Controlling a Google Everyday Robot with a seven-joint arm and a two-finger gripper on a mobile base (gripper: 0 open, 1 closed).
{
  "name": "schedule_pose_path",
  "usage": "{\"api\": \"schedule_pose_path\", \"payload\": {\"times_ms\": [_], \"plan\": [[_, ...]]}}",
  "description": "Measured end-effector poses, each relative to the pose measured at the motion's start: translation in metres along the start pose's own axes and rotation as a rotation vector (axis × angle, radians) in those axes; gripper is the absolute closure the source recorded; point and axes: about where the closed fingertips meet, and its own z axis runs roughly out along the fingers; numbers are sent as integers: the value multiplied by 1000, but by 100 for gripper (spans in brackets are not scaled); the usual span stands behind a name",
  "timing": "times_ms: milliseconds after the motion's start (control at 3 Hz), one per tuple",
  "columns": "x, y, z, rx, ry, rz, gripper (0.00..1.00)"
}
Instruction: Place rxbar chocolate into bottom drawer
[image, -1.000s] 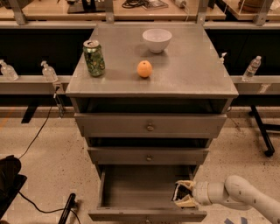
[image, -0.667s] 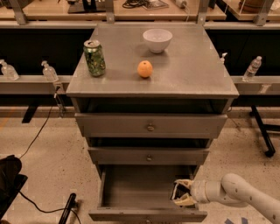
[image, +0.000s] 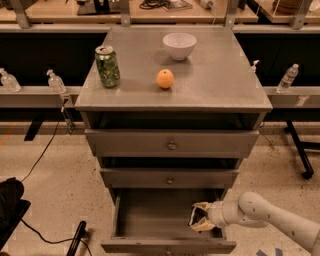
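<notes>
Your gripper (image: 197, 218) hung inside the bottom drawer (image: 150, 216), near its right wall, jaws pinching the dark rxbar chocolate (image: 194, 216). Released there, it could have caught the wall or stood on edge.

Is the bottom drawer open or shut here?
Open: the bottom drawer is pulled out, its floor visible, with the gripper inside at its right side.
</notes>
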Motion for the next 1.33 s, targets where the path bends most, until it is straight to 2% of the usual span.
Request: {"api": "schedule_pose_path", "payload": {"times_ms": [333, 667, 1000, 1333], "plan": [[8, -10, 15, -14, 1, 23, 100], [21, -32, 32, -3, -9, 62, 100], [28, -46, 42, 7, -15, 89, 100], [35, -53, 53, 25, -15, 144, 100]]}}
